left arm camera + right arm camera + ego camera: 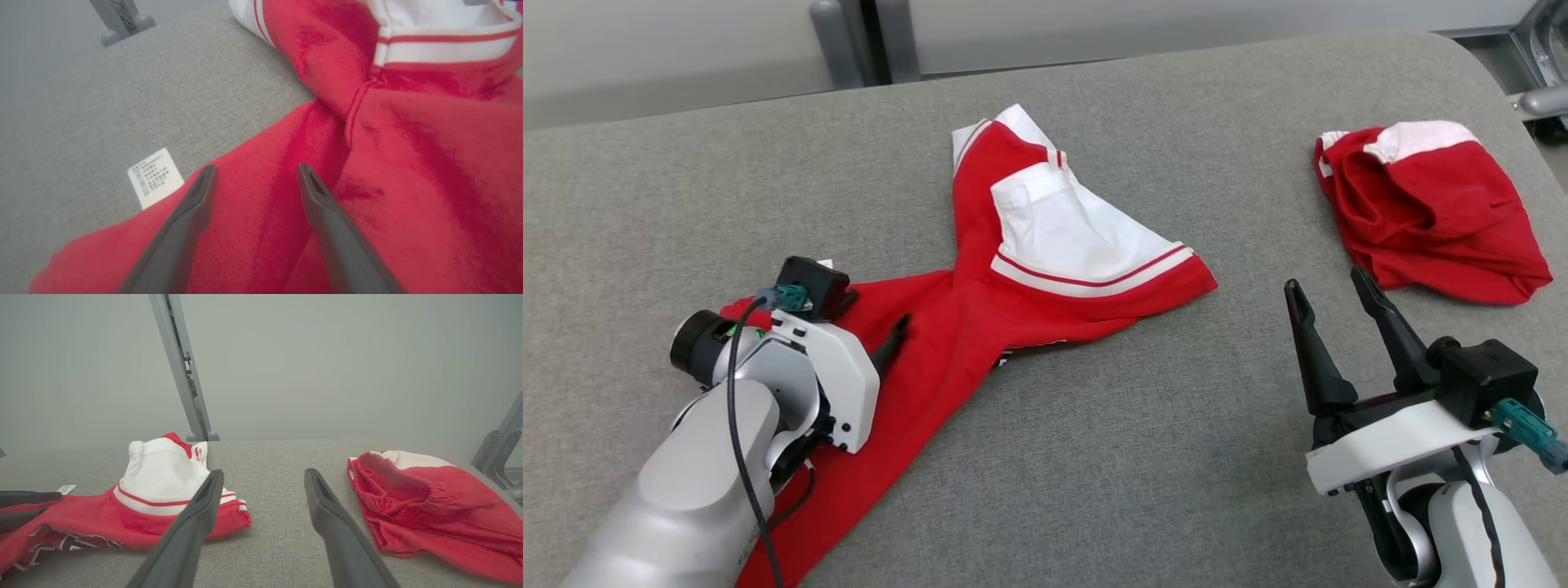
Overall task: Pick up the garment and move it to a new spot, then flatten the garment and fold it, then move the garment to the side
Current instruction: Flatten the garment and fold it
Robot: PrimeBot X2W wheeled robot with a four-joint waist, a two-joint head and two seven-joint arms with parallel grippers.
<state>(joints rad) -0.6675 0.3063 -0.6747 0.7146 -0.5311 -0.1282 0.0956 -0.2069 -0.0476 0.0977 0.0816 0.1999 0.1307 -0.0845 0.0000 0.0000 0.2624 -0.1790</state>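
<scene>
Left forearm (686,506): pale grey, smooth, rounded. Left wrist (829,371): white shell, small dark screw holes, black cylinder at side. Left box (810,284): black, squarish, with teal plug (788,296) and thin black cable (729,384).

Left gripper (257,169), right gripper (1327,282): two long dark tapered fingers each, grooved tips.

Right wrist (1388,445): white bracket, black right box (1490,376), teal right plug (1531,429), black right cable (1480,506).

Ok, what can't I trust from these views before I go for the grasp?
- Head view: the left arm covers the garment's near-left part, and the bottom edge cuts it off.
- Left wrist view: the care label text is too small to read; whether the left pincer touches cloth is unclear.
- Right wrist view: the dark print is mostly folded under.
</scene>
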